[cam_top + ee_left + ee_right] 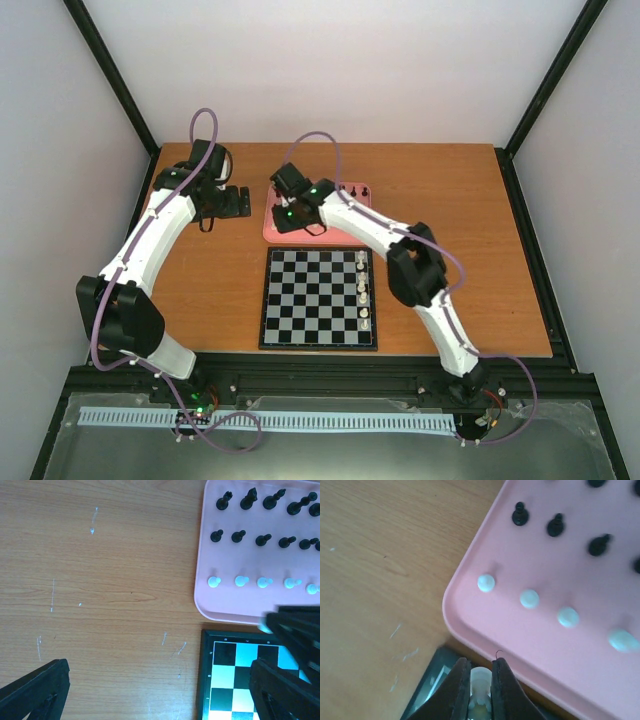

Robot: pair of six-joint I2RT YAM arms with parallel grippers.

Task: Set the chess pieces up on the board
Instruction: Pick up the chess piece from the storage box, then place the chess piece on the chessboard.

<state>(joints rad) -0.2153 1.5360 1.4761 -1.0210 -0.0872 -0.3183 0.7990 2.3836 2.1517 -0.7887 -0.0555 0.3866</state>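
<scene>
Your right gripper (480,666) is clamped shut on a white piece (480,679). The piece's lower part runs off the bottom of the wrist view, so you cannot tell which man it is. It hangs just off the near left corner of the tray (465,625), with a corner of the board (427,690) dim and blurred beneath it.

In the top view the right arm (370,225) covers most of the tray, and the held piece cannot be made out there. The left wrist view shows more. A row of white pawns (241,581) stands nearest the board and two rows of black pieces (240,536) stand beyond, both cut off at the right frame edge. A dark blur of the right gripper hides the tray's near rim there.

Your left gripper (160,664) has its jaws spread wide and holds nothing. Only the finger ends show, in the bottom corners of its own view. It hovers over the table (110,595) to the left of the tray, where bare wood stretches left and near.

A few white men (362,290) stand in a file along the board's right edge, too small to count surely. The tray's near rim and the board's far edge lie just beside each other, with a thin strip of wood between them
</scene>
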